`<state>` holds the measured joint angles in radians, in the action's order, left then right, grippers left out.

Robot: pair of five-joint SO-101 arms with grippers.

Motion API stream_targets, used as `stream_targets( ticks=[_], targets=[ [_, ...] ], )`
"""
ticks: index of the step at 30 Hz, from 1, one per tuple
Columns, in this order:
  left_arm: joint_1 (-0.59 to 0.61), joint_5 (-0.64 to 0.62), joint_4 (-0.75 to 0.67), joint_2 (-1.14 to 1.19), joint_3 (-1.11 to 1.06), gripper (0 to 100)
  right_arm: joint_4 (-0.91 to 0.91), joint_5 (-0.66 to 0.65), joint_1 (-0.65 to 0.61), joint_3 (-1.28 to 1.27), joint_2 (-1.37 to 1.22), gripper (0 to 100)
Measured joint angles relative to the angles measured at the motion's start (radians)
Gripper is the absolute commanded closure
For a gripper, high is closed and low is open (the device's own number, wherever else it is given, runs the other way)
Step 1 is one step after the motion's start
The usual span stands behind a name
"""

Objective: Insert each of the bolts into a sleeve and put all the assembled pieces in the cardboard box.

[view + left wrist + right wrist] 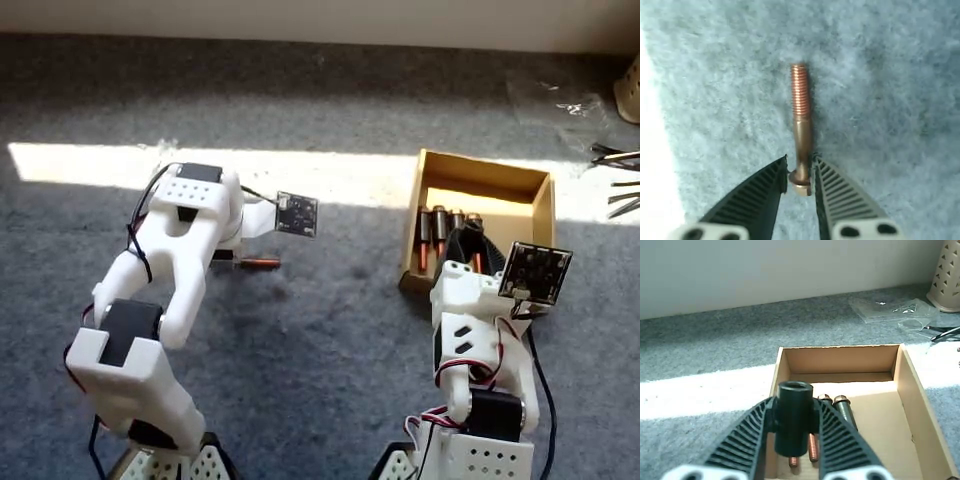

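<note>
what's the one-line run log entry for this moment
left tool part open around bolt | right tool shut on sleeve at cardboard box | assembled pieces in box | bolt not yet sleeved

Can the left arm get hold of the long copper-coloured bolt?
Looks like yes: the left gripper straddles the long copper-coloured metal bolt near its hexagonal head, and nothing sits in the way.

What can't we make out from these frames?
- Count of assembled pieces in the cardboard box: the right arm covers the box's near end in the high view; the sleeve and right gripper block them in the right wrist view.
- Whether the left gripper is off the carpet: the left wrist view looks from above, so no gap would show.
- Inside the sleeve's bore: too dark.
</note>
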<state>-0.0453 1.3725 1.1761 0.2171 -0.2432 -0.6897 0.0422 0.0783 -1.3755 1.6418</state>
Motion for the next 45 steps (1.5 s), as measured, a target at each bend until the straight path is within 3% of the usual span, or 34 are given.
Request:
stream_targets(
  ticks=[7,11,14,20,25,32,39,45],
  targets=[
    [0.000,-0.015,0.008,0.000,0.146,91,0.000,0.000,0.000,0.000,0.000,99.5],
    [0.000,-0.109,0.008,0.000,0.239,91,0.000,0.000,0.000,0.000,0.000,99.5],
    [0.000,-0.319,0.011,0.000,0.288,91,0.000,0.000,0.000,0.000,0.000,99.5],
    [0.000,-0.937,0.021,0.000,0.362,91,0.000,0.000,0.000,0.000,0.000,99.5],
    [0.000,-1.346,0.204,0.000,0.468,91,0.000,0.000,0.000,0.000,0.000,99.5],
    [0.000,-1.626,0.519,0.000,0.658,91,0.000,0.000,0.000,0.000,0.000,99.5],
    [-0.003,-2.030,0.540,0.000,0.500,91,0.000,0.000,0.000,0.000,0.000,99.5],
    [-0.012,-2.188,0.463,0.000,0.405,91,0.000,0.000,0.000,0.000,0.000,99.5]
  ],
)
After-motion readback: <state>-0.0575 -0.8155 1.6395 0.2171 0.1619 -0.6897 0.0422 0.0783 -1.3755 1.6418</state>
